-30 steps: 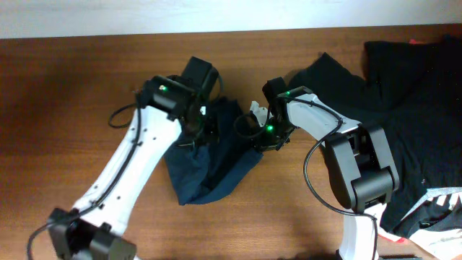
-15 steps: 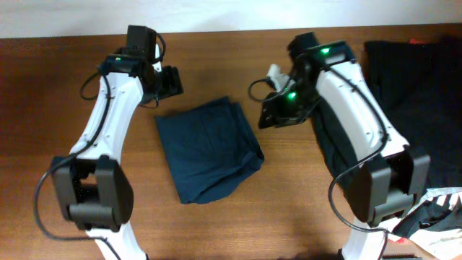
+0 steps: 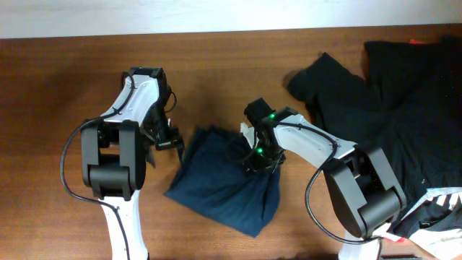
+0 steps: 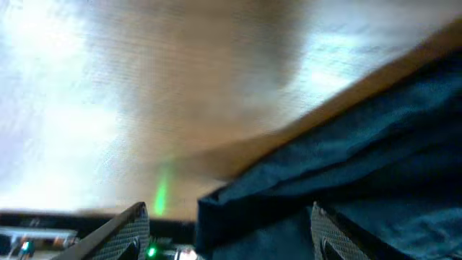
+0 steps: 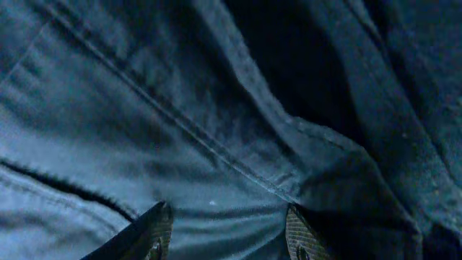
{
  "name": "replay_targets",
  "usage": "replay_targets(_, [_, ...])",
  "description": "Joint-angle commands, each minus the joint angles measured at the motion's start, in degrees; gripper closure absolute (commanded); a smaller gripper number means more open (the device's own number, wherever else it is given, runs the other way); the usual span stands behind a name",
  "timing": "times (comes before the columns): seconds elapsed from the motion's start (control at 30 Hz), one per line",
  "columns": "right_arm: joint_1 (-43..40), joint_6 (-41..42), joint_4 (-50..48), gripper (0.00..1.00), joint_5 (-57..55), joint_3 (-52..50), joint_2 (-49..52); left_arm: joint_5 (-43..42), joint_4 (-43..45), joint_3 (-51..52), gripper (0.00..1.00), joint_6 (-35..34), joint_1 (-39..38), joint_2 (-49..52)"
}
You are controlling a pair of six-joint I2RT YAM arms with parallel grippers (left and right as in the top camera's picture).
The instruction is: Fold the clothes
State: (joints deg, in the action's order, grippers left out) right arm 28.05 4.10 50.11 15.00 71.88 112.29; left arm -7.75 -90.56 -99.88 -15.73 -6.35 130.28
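Observation:
The navy garment point(image 3: 225, 184) lies crumpled on the wooden table point(image 3: 58, 94), slanting from centre down to the right. My left gripper point(image 3: 171, 142) sits at its upper left edge. In the left wrist view its jaws point(image 4: 229, 232) stand wide apart, with a folded navy edge point(image 4: 238, 209) reaching between them, not pinched. My right gripper point(image 3: 260, 160) is low over the garment's upper right part. Its fingers point(image 5: 153, 232) are spread over flat navy cloth point(image 5: 180, 123) with a seam running across. Black clothes point(image 3: 404, 94) lie at the right.
The black pile covers the table's right side up to the far edge. A white and red patterned piece point(image 3: 442, 209) pokes out at the bottom right corner. Bare wood stretches left of the left arm and along the front.
Half a second ago both arms were lifted away from a squarer folded garment. Now both grippers are down at the navy piece, which lies more spread and slanted toward the lower right.

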Motion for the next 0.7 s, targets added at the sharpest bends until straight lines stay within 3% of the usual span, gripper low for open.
replay_targets(0.0, [-3.1,-0.2,0.8,0.41,-12.7,1.0,1.5,-4.5,3.0,-1.4,0.29,2.2,0.1,-3.1])
replay_targets(0.03, [-3.8,-0.2,3.4,0.39,-12.7,4.0,1.4,-8.2,4.9,-1.4,0.29,4.5,0.1,-4.3])
replay_targets(0.1, [-3.8,-0.2,10.9,0.38,-13.6,12.4,0.6,-22.6,9.0,-1.4,0.28,15.3,0.1,-6.3])
replay_targets(0.17, [-3.8,1.9,19.0,0.36,-14.8,22.9,-2.1,-27.0,12.5,-1.2,0.18,20.6,-0.2,-6.2])
replay_targets(0.3, [-3.8,2.9,26.8,0.32,-14.8,30.5,-5.6,-24.3,19.5,0.0,0.13,20.5,-4.6,-5.5])
replay_targets(0.33, [-3.8,2.9,29.0,0.32,-14.8,30.6,-6.8,-20.6,20.8,0.3,0.01,20.5,-6.6,-4.9])
replay_targets(0.4, [-3.8,2.9,31.5,0.32,-14.8,30.6,-7.1,-16.3,22.7,1.3,0.01,20.5,-9.4,-3.9])
replay_targets(0.53, [-3.8,2.9,34.5,0.32,-14.8,30.6,-7.0,-15.5,26.8,5.2,0.01,20.5,-13.6,-3.6])
replay_targets(0.63, [-3.8,2.9,35.2,0.32,-14.8,30.6,-7.0,-4.8,29.2,7.2,0.01,14.4,-14.2,-3.6])
replay_targets(0.67, [-3.8,2.9,35.2,0.32,-14.8,30.6,-7.0,-4.6,29.5,7.2,0.01,14.4,-14.2,-3.6])
